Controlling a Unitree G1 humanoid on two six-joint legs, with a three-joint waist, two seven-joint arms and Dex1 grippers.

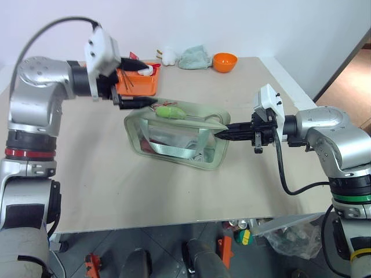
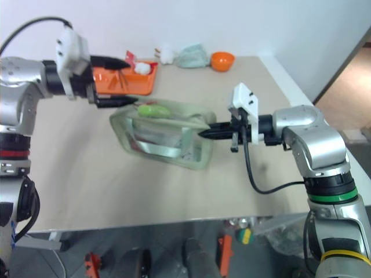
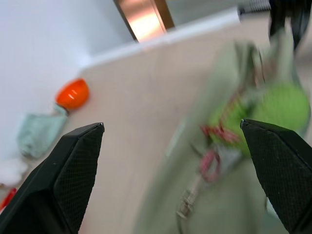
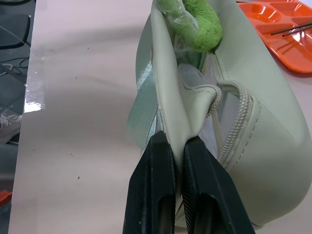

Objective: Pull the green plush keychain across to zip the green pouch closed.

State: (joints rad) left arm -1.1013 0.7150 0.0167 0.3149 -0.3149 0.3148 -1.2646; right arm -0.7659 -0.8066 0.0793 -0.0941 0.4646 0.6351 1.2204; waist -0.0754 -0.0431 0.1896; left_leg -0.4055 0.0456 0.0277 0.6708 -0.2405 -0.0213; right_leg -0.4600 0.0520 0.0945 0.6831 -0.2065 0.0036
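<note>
1. I see the green pouch [image 1: 177,136] lying near the middle of the desk [image 1: 104,185], closer to the far edge than to the near one, with its top zipper facing up.
2. My right gripper [image 1: 219,134] has its fingers pressed together on the fabric at the right end of the pouch; in the right wrist view the cloth edge is pinched between the two pads.
3. The green plush keychain [image 1: 170,111] lies on top of the pouch at its left end, toward the orange tray [image 1: 139,84] in the far left part of the desk.
4. My left gripper [image 1: 139,103] is spread wide and holds nothing; it hovers just beside the keychain, on its left side.
5. I judge that the pull step is not finished, because the zipper looks open near the right end.
6. The next move, I think, needs the left fingers to pinch the keychain and draw it along the zipper line, while the right one keeps the pouch steady.
</note>
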